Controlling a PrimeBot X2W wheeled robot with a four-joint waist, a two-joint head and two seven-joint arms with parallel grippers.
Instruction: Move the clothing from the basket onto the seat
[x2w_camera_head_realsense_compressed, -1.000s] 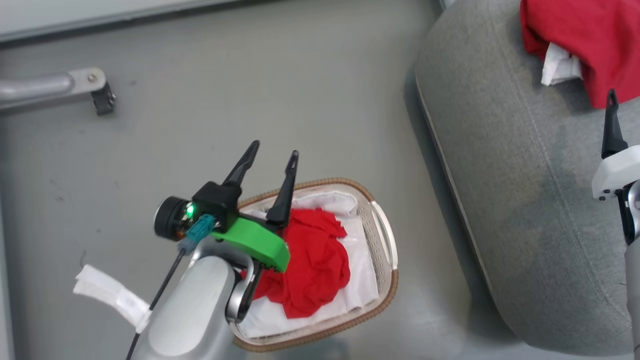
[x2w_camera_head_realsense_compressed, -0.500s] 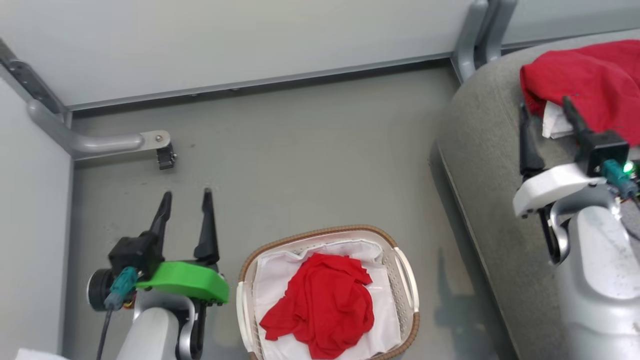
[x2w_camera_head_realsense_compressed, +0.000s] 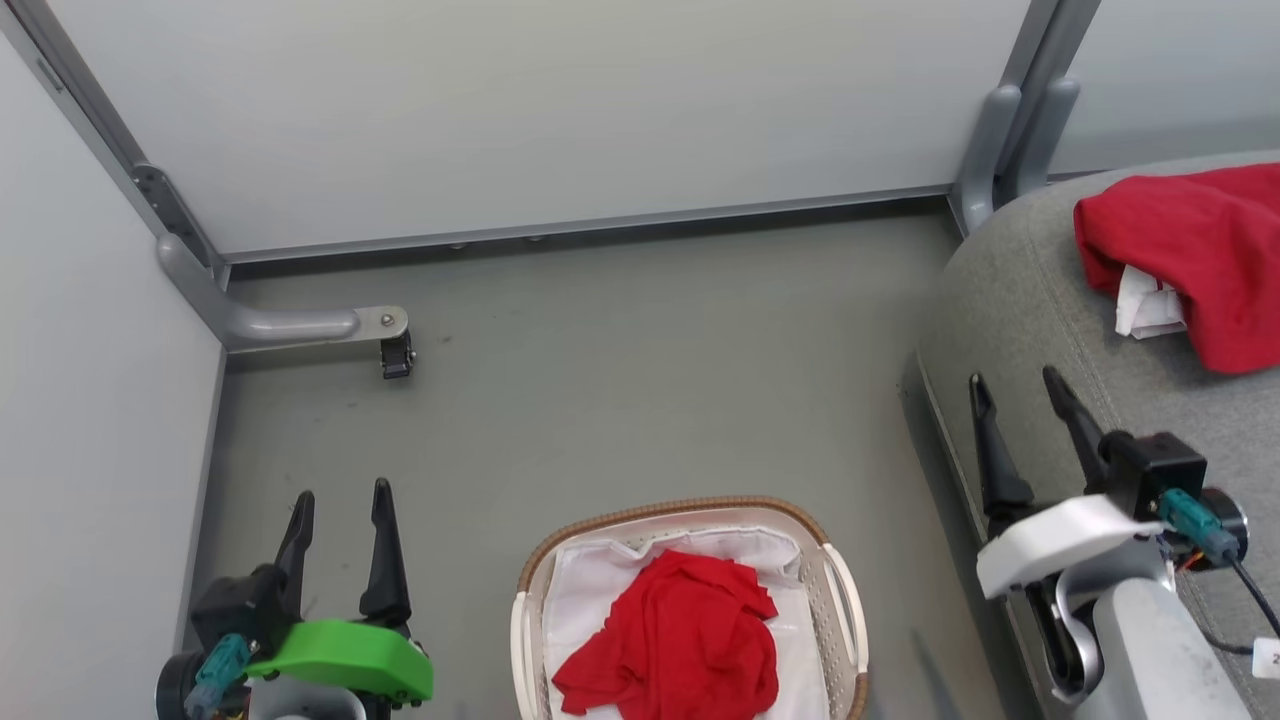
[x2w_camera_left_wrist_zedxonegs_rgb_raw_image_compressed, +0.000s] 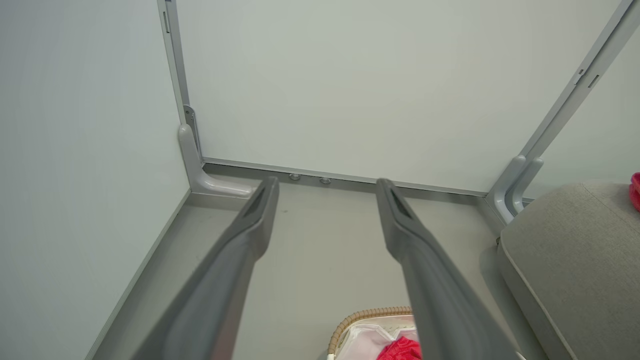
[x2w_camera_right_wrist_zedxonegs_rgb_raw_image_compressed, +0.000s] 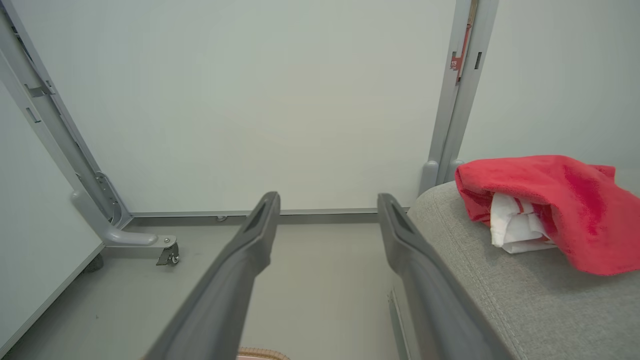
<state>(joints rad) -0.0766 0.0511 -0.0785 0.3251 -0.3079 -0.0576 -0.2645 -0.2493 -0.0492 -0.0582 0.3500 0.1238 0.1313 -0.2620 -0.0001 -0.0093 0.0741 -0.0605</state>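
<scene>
While the left hand (x2w_camera_head_realsense_compressed: 342, 492) and right hand (x2w_camera_head_realsense_compressed: 1012, 378) gape empty, crumpled red clothing (x2w_camera_head_realsense_compressed: 680, 640), seemingly knit, lies in the perforated basket (x2w_camera_head_realsense_compressed: 843, 610).

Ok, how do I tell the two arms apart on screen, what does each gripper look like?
Both end in two long, dark, tapering fingers. The left gripper sits on a bright green bracket with a teal connector. The right gripper has a white bracket, a teal plug trailing a black cable, and a silver-grey forearm.
</scene>
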